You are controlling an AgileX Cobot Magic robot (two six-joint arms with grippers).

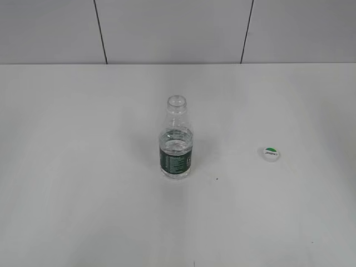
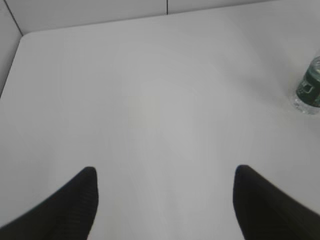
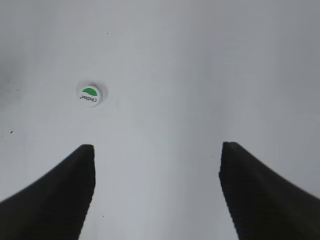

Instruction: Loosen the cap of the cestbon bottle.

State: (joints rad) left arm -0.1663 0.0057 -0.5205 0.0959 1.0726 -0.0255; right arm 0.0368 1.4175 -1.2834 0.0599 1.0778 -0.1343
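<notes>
A plain white bench (image 1: pixel 83 194) fills most of the exterior frame. Across the top runs a pale grey panelled wall (image 1: pixel 172 28), split by two dark vertical seams. Lighting is soft and even.

The left wrist view's right edge cuts off the cestbon bottle (image 2: pixel 308 90), hiding its neck.
</notes>
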